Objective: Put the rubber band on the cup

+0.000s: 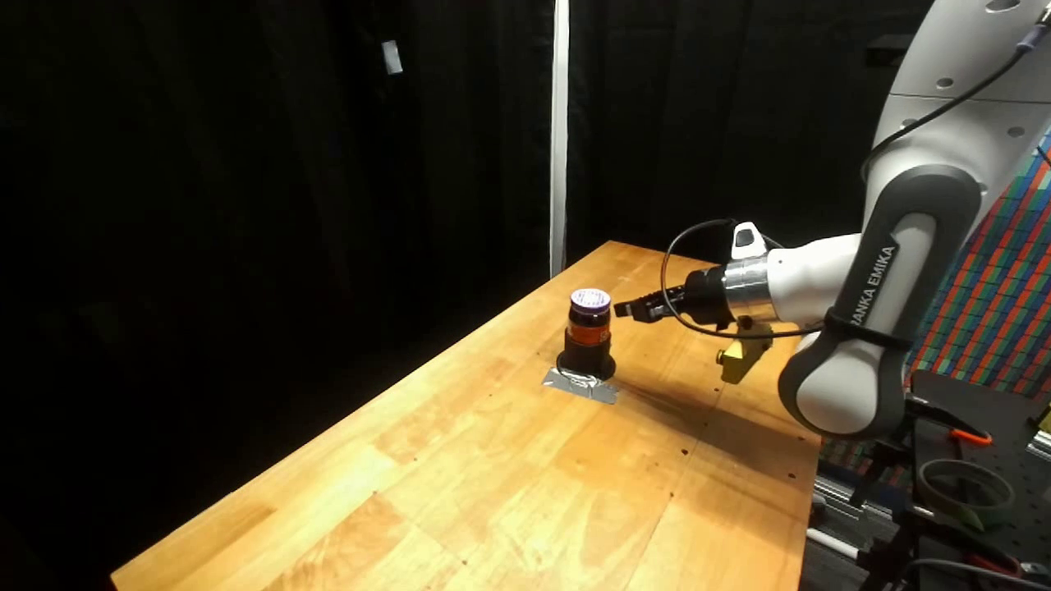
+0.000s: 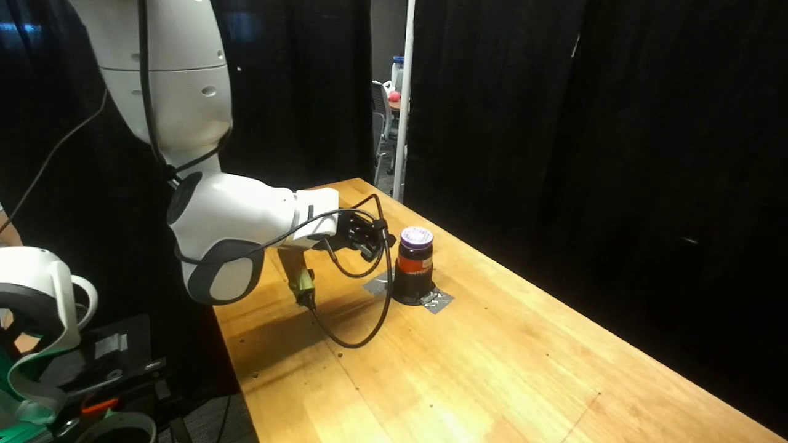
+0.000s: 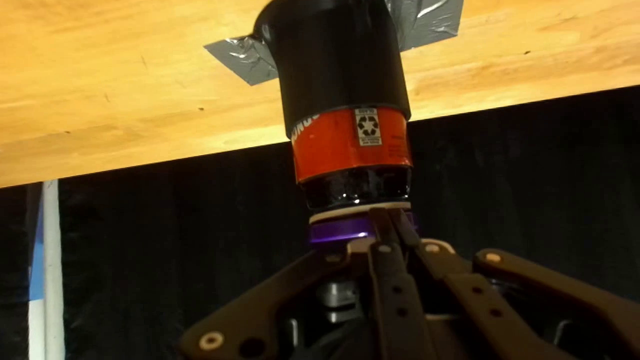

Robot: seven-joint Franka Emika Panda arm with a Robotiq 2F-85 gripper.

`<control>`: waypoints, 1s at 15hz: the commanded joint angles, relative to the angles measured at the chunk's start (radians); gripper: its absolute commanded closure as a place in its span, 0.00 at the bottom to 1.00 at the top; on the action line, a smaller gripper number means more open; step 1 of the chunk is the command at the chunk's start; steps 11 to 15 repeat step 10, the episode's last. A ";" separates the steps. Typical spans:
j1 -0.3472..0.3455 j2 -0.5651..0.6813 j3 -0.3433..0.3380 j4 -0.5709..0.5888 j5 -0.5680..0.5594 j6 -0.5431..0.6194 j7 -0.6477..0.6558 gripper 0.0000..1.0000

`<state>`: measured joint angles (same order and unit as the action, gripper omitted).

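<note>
The cup, a dark jar with an orange-red label and a purple lid, stands upright in a black holder on the wooden table, in both exterior views and the wrist view. A thin tan band, apparently the rubber band, runs round the jar at the lower edge of the lid; its far side is hidden. My gripper is beside the lid, roughly level with it, in both exterior views. In the wrist view its fingertips are together and overlap the band and lid; contact cannot be told.
Silver tape fixes the black holder to the wooden table. A black cable loops from the arm beside the jar. A yellow-green part hangs under the wrist. Black curtains stand beyond the table edge.
</note>
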<state>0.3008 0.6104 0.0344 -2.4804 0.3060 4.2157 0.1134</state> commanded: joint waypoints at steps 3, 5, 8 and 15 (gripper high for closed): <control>0.045 0.041 -0.042 0.049 0.011 0.037 0.007 0.94; -0.033 0.011 0.034 0.013 -0.014 -0.061 -0.004 0.68; -0.037 0.023 0.042 0.021 0.002 -0.035 -0.020 0.72; -0.040 0.023 0.043 0.021 0.001 -0.035 -0.020 0.63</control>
